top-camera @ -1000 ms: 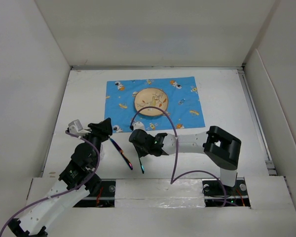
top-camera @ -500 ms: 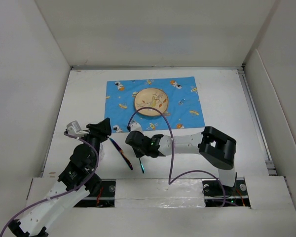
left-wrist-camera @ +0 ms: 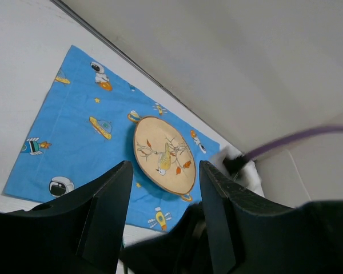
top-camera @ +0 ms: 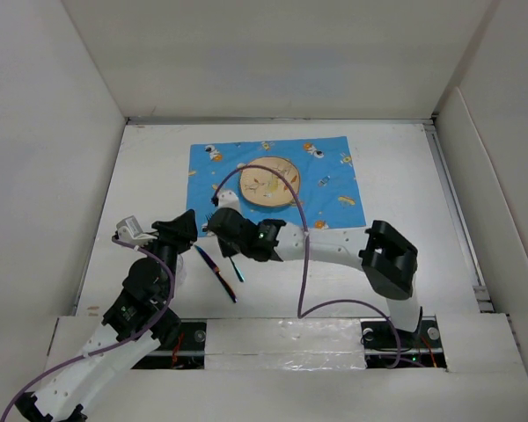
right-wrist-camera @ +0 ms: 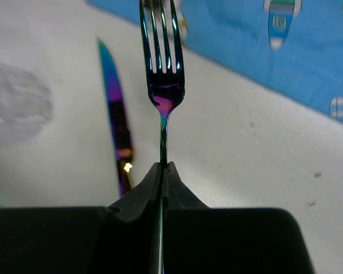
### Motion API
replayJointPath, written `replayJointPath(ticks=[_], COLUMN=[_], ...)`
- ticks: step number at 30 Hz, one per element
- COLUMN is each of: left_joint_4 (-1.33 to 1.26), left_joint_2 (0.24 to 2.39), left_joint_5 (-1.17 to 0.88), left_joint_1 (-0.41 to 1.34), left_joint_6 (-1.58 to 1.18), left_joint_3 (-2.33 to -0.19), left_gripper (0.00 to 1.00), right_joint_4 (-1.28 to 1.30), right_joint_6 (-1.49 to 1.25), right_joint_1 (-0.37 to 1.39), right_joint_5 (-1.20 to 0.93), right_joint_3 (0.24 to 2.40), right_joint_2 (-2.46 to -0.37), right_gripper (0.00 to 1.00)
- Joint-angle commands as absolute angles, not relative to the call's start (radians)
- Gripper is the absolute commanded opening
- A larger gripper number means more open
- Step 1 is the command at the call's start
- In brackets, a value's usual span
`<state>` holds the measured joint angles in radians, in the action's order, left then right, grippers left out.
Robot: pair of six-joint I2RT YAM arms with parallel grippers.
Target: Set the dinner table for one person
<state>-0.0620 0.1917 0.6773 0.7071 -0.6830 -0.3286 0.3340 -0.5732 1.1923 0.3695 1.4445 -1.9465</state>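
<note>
My right gripper (right-wrist-camera: pixel 163 166) is shut on the thin handle of an iridescent fork (right-wrist-camera: pixel 162 80) and holds it above the white dinner table (top-camera: pixel 405 185). The fork's tines reach to the near edge of the blue astronaut placemat (top-camera: pixel 334 176). From above, the right gripper (top-camera: pixel 223 227) is just off the placemat's near-left corner, and the fork (top-camera: pixel 238 269) hangs below it. An iridescent knife (right-wrist-camera: pixel 116 128) lies on the table left of the fork. My left gripper (left-wrist-camera: pixel 164 166) is open and empty beside the right one (top-camera: pixel 185 227). A tan bird-patterned plate (left-wrist-camera: pixel 163 154) sits on the placemat.
A clear glass (right-wrist-camera: pixel 14 108) stands on the table left of the knife. White wall panels (top-camera: pixel 62 132) close in the table on the left, back and right. The right arm's purple cable (top-camera: pixel 290 189) loops over the plate. The knife (top-camera: pixel 216 274) lies near the front edge.
My right gripper has moved back and left towards the placemat's near-left corner, carrying the fork with it. The left arm has barely moved.
</note>
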Motion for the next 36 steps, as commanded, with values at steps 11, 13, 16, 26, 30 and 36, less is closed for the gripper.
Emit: replayJointPath(ticks=[11,13,16,26,30,36], left_joint_4=[-0.087,-0.095,-0.092,-0.107,-0.115,-0.124], left_joint_2=[0.181,0.179,0.184,0.206,0.212,0.229], left_joint_5=[0.686,0.681,0.684,0.680,0.667,0.661], left_joint_1=[0.712,0.712,0.712,0.712,0.712,0.712], left_joint_6=[-0.690,-0.687,-0.687,-0.681,-0.673,-0.669], left_joint_3=[-0.344,-0.338,-0.341,-0.337,-0.336,-0.338], left_gripper=[0.47,0.47,0.47,0.47,0.48,0.48], right_joint_4=[0.383,0.411,0.405,0.390,0.370,0.322], right_joint_6=[-0.624,-0.638,-0.669,-0.729,-0.749,-0.758], right_joint_1=[0.937,0.908,0.884,0.854,0.845,0.845], right_joint_5=[0.338,0.324,0.305,0.249,0.241,0.261], right_joint_3=[2.087,2.170,2.227,2.283,2.264,2.209], right_joint_2=[-2.328,-2.374,-2.431,-2.546,-2.563,-2.508], right_gripper=[0.00,0.00,0.00,0.00,0.02,0.18])
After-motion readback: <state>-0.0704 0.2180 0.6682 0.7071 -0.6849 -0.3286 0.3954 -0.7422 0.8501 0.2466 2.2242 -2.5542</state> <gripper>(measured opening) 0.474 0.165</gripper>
